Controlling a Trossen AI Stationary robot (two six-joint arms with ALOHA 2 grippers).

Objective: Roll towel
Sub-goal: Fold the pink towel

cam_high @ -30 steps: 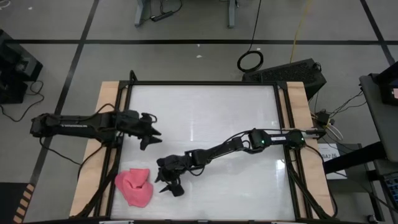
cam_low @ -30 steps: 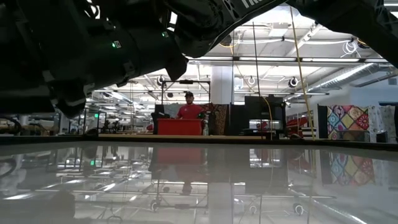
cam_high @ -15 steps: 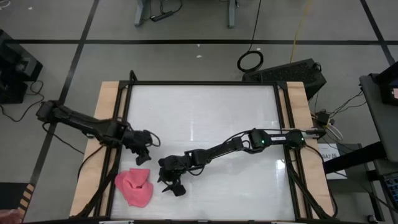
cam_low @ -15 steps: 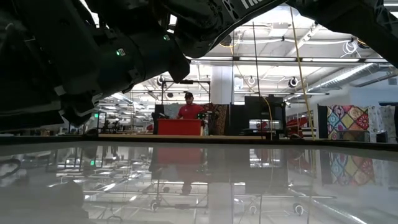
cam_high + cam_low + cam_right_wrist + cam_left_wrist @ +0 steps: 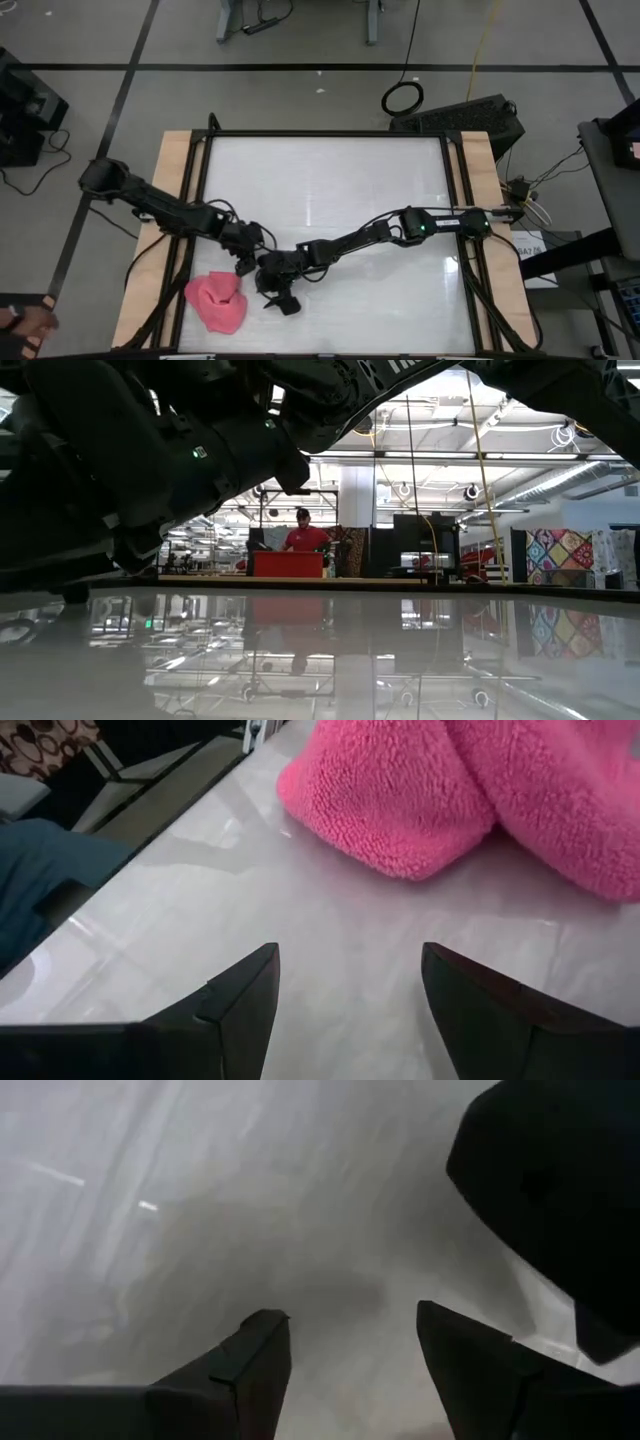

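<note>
The white table (image 5: pixel 330 190) carries a bunched pink towel (image 5: pixel 218 301) near its front left corner. Both arms reach toward it. The right claw (image 5: pixel 275 295) hangs just beside the towel, apart from it, fingers (image 5: pixel 235 1005) spread and empty; in the right wrist view the towel (image 5: pixel 470 790) lies just ahead of them. The left claw (image 5: pixel 247 262) hovers close behind the right claw and near the towel, fingers (image 5: pixel 255 1365) likewise parted, holding nothing.
</note>
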